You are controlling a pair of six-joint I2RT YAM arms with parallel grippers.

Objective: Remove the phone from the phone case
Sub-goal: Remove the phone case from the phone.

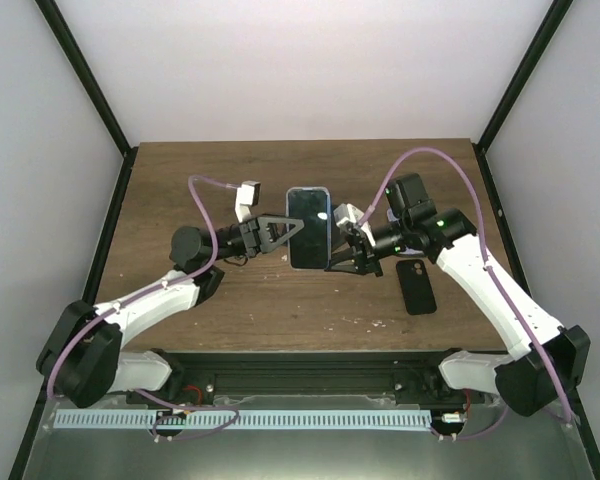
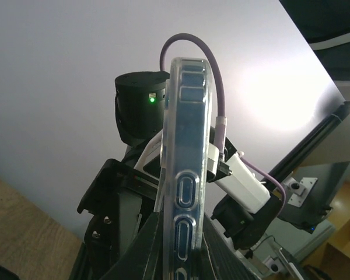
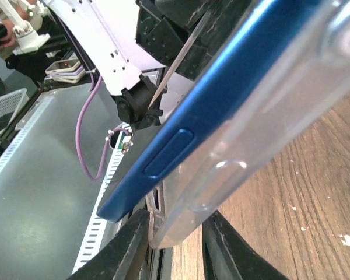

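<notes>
Blue phone (image 3: pixel 221 105) in its clear case (image 2: pixel 186 175) — where?
Up off your table (image 1: pixel 180 180) — left gripper (image 1: pixel 292 228) clamped tight on the case, right gripper (image 3: pixel 175 245) straddling its edge; whether it grips, you can't tell.

No lettering, brand or number can be read on the phone (image 1: pixel 308 228) or the clear case (image 2: pixel 186 175).
</notes>
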